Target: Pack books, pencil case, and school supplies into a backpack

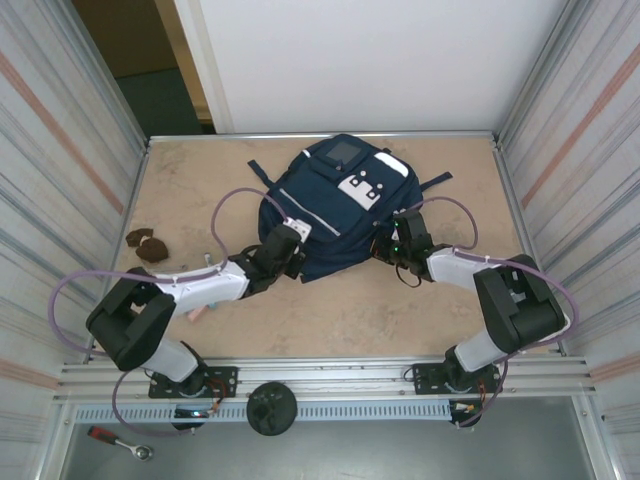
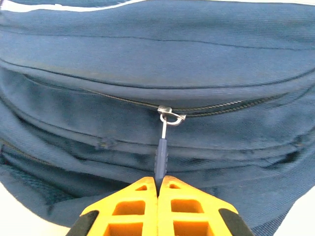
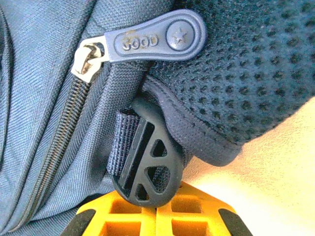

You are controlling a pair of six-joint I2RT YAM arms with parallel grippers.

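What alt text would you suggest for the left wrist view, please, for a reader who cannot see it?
The left tool, orange and shut at the bottom edge of the picture, pinches the dark blue zipper pull of the navy backpack. The pull hangs from a metal slider on a zipper running across the fabric.

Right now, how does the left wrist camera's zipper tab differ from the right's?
The slim tab hangs straight, pinched in the shut left gripper; the broad tab lies sideways, untouched, lettered GOOD with a star. Both are dark blue, on the backpack.
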